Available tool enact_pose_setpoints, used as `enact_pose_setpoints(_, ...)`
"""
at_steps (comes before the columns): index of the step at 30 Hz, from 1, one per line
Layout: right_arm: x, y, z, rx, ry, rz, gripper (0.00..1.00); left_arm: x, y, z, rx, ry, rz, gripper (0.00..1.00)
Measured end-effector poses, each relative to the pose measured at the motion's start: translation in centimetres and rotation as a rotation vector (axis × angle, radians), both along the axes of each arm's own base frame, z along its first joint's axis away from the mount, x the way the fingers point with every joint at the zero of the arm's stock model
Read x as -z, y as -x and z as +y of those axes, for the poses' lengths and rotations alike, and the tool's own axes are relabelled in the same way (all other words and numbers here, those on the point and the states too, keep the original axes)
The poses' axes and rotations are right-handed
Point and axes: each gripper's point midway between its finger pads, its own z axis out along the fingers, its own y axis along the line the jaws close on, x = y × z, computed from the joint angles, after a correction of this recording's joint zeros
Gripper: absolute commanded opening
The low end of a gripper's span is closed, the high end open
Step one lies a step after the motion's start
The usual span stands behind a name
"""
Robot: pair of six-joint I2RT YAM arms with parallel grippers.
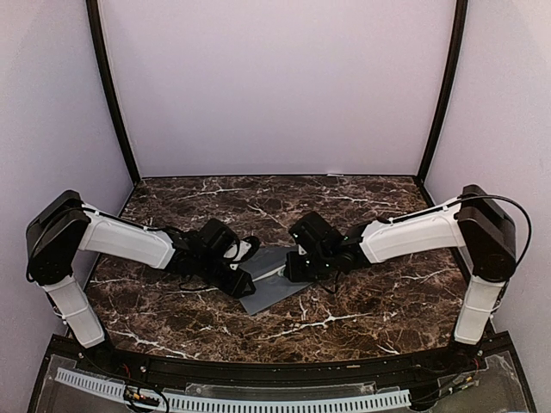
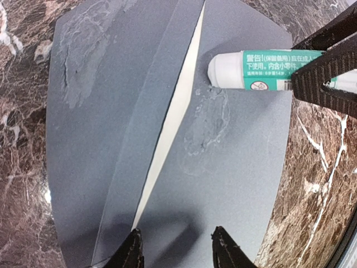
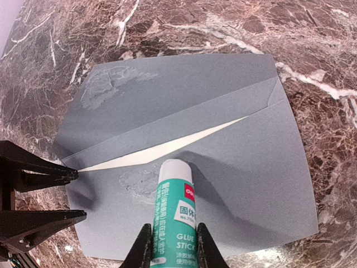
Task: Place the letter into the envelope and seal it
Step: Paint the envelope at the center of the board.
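Nearest you, your left hand [image 2: 178,254] stood with its two dark fingers apart and nothing between them. It was poised over one edge of the flat slate-grey paper envelope [image 2: 240,184]. Whether its tips pressed the paper could not be told.

Your right hand [image 3: 172,251] was clenched around a white-and-teal plastic glue stick [image 3: 174,218]. The stick's white end was down at the envelope's body, just short of the mouth, beside a glossy smear.

The envelope lay flat between your hands, mid-way across the dark brown marbled desk [image 1: 344,206]. The cream-tan paper letter [image 3: 150,152] sat inside, showing only as a thin pale sliver at the mouth.

Beyond that, the grey pointed flap [image 3: 167,95] lay opened out flat. It carried a shiny glue patch [image 3: 103,84] towards its far corner.

The envelope looked thin, light and limp, and likely to skate on the polished stone and buckle if you pushed it. The glued areas would probably be tacky. The better hold seemed to be the flap's dry margin near its far edge, with your other hand pinning the body while you folded the flap over.
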Motion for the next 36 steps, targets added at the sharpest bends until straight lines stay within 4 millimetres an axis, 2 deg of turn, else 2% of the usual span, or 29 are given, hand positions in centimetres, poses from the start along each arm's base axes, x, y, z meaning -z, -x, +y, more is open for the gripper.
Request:
enact_pose_setpoints(10,0.0,0.5,0.4,-0.035,0.002,-0.002,0.00,0.0,0.0,0.0,0.001,0.000,0.000,0.42)
enact_pose_setpoints(17,-0.1,2.3,3.0,-0.112,-0.020,0.017,0.00,0.0,0.0,0.0,0.001,0.000,0.000,0.42)
enact_pose_setpoints(22,-0.1,2.6,3.9,-0.128,-0.029,0.019,0.00,0.0,0.0,0.0,0.001,0.001,0.001,0.42)
enact_pose_setpoints(31,-0.1,1.7,3.3,-0.093,0.008,0.006,0.00,0.0,0.0,0.0,0.001,0.000,0.001,0.42)
enact_pose_setpoints(36,-0.1,0.5,1.4,-0.040,0.030,-0.007,0.00,0.0,0.0,0.0,0.001,0.000,0.000,0.42)
